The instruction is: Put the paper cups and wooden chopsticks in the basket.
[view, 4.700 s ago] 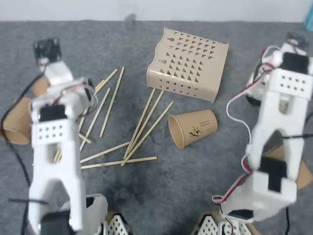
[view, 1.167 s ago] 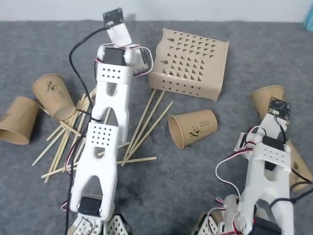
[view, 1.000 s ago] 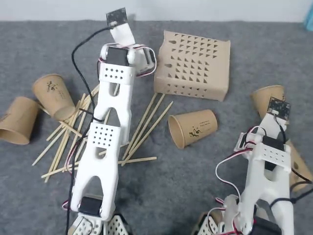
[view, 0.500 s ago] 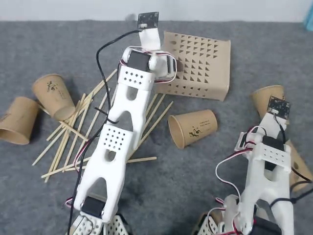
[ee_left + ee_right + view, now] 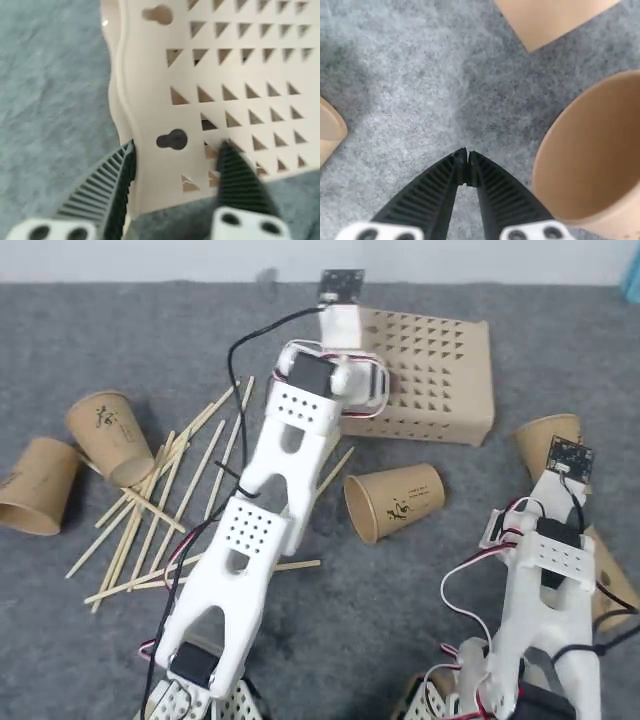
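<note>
The beige perforated basket (image 5: 430, 365) lies tipped over at the back of the grey carpet. My left arm (image 5: 300, 430) stretches to the basket's left end. There my left gripper (image 5: 177, 147) is open, its fingers straddling the basket's corner (image 5: 165, 100). Paper cups lie on their sides: two at the left (image 5: 108, 435) (image 5: 35, 488), one in the middle (image 5: 395, 500), one at the right (image 5: 548, 440). Wooden chopsticks (image 5: 165, 505) are scattered left of centre. My right gripper (image 5: 467, 155) is shut over bare carpet beside a cup's mouth (image 5: 590, 160).
Another cup (image 5: 615, 590) lies partly behind my right arm (image 5: 545, 590). The left arm's black cable (image 5: 232, 380) loops above the chopsticks. A cup's base (image 5: 550, 20) and a third cup's edge (image 5: 327, 130) lie around the right gripper.
My left arm has swung to the right, and the basket has slid right with it. The right arm has kept still over the last second.
</note>
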Available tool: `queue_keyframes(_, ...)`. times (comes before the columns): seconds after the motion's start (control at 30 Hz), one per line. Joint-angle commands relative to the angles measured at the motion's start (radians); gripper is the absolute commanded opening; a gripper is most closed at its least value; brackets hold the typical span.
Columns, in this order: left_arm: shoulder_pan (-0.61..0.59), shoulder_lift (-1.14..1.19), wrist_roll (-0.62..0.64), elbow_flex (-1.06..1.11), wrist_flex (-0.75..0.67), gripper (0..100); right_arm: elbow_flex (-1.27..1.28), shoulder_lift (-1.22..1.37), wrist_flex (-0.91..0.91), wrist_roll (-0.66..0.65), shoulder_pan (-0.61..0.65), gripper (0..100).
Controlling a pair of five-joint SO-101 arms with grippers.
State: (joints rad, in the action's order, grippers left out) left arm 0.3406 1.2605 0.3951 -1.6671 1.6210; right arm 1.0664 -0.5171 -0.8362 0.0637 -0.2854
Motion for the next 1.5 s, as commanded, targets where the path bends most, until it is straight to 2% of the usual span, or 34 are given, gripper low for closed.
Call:
queue_keyframes(0.0,0.052,-0.035,-0.008,-0.015,-0.083,14,-0.005,-0.048,0.019,-0.014,-0.007,0.7)
queue_keyframes(0.23,0.066,-0.023,-0.008,-0.015,-0.212,2,-0.005,-0.051,0.019,-0.014,-0.008,0.7)
queue_keyframes(0.5,0.052,-0.029,-0.008,-0.015,-0.236,1,0.118,-0.252,0.064,-0.018,-0.004,0.6)
queue_keyframes(0.77,-0.074,-0.265,-0.009,-0.015,0.002,1,0.206,-0.433,0.062,-0.021,-0.002,0.6)
queue_keyframes(0.9,-0.091,-0.333,-0.014,-0.015,0.143,1,0.207,-0.438,0.059,-0.023,-0.002,0.6)
queue_keyframes(1.27,-0.038,-0.324,-0.041,0.005,0.146,1,0.209,-0.438,0.061,-0.023,-0.004,0.6)
queue_keyframes(1.47,-0.037,-0.519,-0.041,0.318,0.141,1,0.209,-0.438,0.062,-0.048,-0.002,0.6)
